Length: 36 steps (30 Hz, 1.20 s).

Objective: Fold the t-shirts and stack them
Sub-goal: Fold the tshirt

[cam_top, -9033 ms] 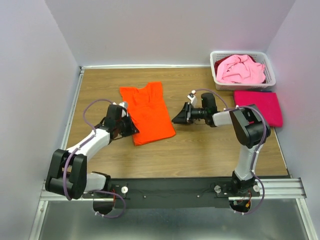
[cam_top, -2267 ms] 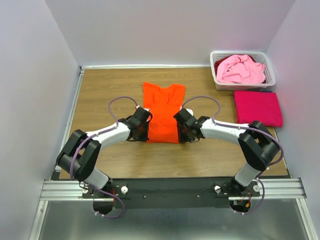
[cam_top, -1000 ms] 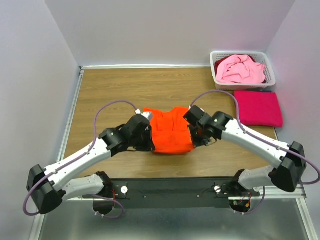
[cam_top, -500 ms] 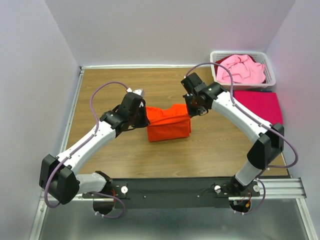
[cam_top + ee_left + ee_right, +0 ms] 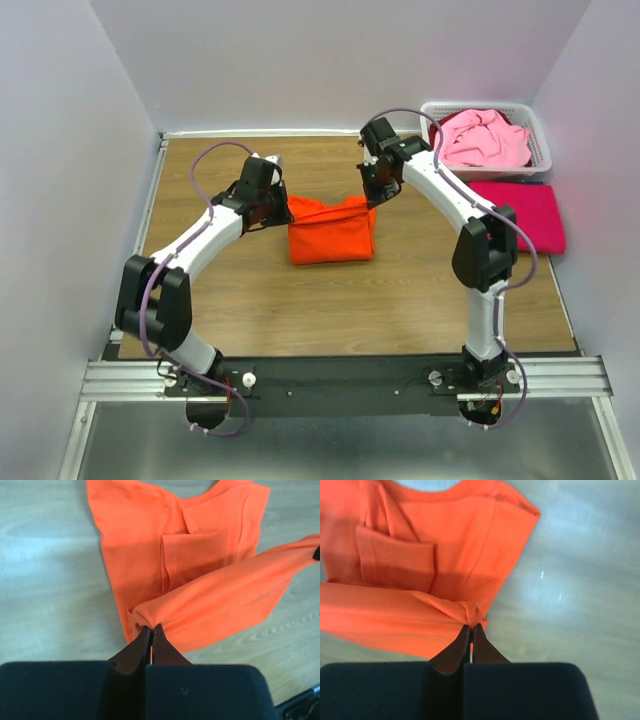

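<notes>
Orange t-shirt: near hem had swung up and away from the arm bases, doubling the cloth mid-desk.
Left gripper: jaws clenched on the hem's left corner.
Right gripper: jaws clenched on the right corner.
Lifted edge: stretched left-to-right between both arms (neither nearer), with the collar just ahead.

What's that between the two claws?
The orange shirt, one edge pinched and stretched from the left gripper to the right gripper; clearest in the top view.
</notes>
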{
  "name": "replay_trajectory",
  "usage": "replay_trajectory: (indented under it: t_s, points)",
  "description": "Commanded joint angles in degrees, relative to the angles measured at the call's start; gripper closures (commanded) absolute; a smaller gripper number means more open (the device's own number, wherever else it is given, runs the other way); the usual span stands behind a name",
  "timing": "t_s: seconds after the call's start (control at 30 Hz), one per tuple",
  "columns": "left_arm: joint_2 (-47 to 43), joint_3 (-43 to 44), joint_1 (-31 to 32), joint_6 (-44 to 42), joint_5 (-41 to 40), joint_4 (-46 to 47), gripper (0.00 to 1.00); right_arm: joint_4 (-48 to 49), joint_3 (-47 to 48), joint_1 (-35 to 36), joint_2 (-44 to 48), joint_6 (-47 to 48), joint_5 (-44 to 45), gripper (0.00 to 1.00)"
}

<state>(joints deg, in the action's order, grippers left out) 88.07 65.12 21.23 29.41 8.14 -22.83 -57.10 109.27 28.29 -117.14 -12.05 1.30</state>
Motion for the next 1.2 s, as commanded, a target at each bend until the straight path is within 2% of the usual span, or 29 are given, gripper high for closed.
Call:
replay_trajectory:
  t_s: [0.0, 0.17, 0.3, 0.43, 0.6, 0.8, 0.83, 0.97, 1.07, 1.17]
  points:
    - [6.2, 5.0, -2.2, -5.1, 0.1, 0.7, 1.0, -0.6, 6.6, -4.6, -6.4, 3.5, -0.9, 0.99]
    - [10.7, 7.9, -2.3, -7.4, 1.6, 1.8, 1.0, -0.1, 6.6, -5.5, -9.0, 4.1, -2.9, 0.99]
    - [9.1, 8.0, -2.0, -8.8, 4.3, 2.3, 1.0, 1.0, 2.9, -5.4, -5.5, 4.3, -6.8, 0.99]
    - [2.2, 1.2, -0.6, -8.8, 5.0, 1.0, 1.0, 5.7, -11.0, -5.4, 3.6, 4.0, -13.8, 0.99]
    - [-10.2, -8.9, 2.1, -5.5, 5.8, -4.5, 1.0, 6.0, -25.3, -5.4, 14.8, 3.5, -21.9, 0.99]
    - [-22.4, -19.6, 11.3, 1.2, 8.3, -9.2, 1.0, 6.1, -44.5, -4.1, 28.4, 0.8, -28.2, 0.99]
    - [-25.0, -21.9, 14.1, 4.0, 8.6, -9.4, 1.0, 6.1, -46.9, -3.5, 31.7, 0.2, -29.3, 0.99]
    - [-30.5, -26.5, 18.7, 11.7, 10.8, -10.6, 1.0, 4.7, -55.8, -1.4, 38.1, -2.3, -30.5, 0.99]
    - [-37.7, -28.4, 25.9, 19.2, 11.5, -11.2, 1.0, 2.4, -60.3, -0.3, 44.9, -4.6, -32.2, 0.99]
    - [-40.7, -29.4, 35.7, 25.6, 10.4, -12.1, 1.0, -1.7, -63.4, 1.3, 49.6, -6.2, -33.2, 0.99]
